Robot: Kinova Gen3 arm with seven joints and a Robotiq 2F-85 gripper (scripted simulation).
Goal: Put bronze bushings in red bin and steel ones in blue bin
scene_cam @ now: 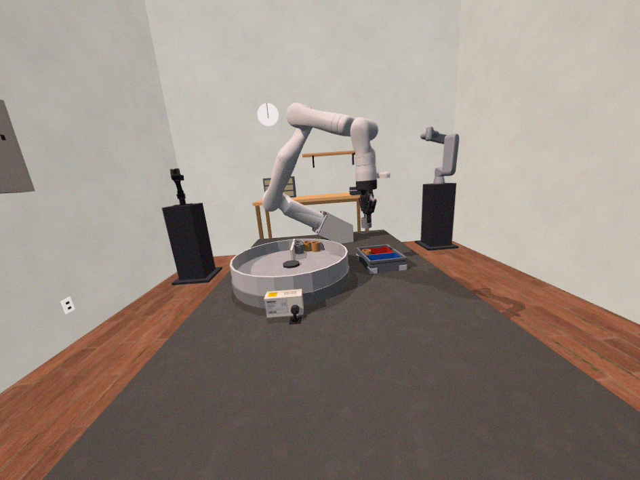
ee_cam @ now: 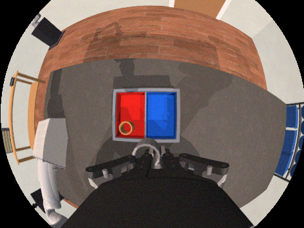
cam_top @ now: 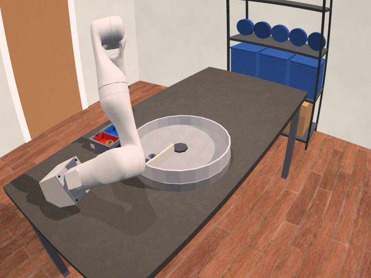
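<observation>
Surface (cam_top: 179,215) (scene_cam: 361,387) (ee_cam: 199,129) first: stretched dark and broad beneath the work. Above it, saw the pale arm (cam_top: 118,101) (scene_cam: 320,119) (ee_cam: 49,190), bent high. Found the round, high-walled turntable (cam_top: 191,176) (scene_cam: 310,281) beside the tray (cam_top: 98,146) (scene_cam: 387,266) (ee_cam: 114,113), apart from it. Noted the red bin (cam_top: 100,137) (scene_cam: 383,250) (ee_cam: 132,104) and blue bin (cam_top: 111,130) (scene_cam: 382,256) (ee_cam: 161,106) side by side in that tray. Spotted a white box (scene_cam: 276,306) near the turntable's wall, and inside that wall a cream divider (cam_top: 161,156) (scene_cam: 292,250) running out from the dark hub (cam_top: 180,147) (scene_cam: 291,264). Saw the fingers (scene_cam: 367,223) raised above the surface, nearly closed, pinching the wall of a grey steel bushing (scene_cam: 364,223) (ee_cam: 145,142). In the top view, could not make them out behind the arm. Counted one bronze bushing (cam_top: 106,142) (scene_cam: 366,251) (ee_cam: 120,128) in a corner of the red bin. On the turntable, saw two more bronze bushings (scene_cam: 315,246) and, next to them by the divider, at least one steel one (cam_top: 152,156) (scene_cam: 299,247).
</observation>
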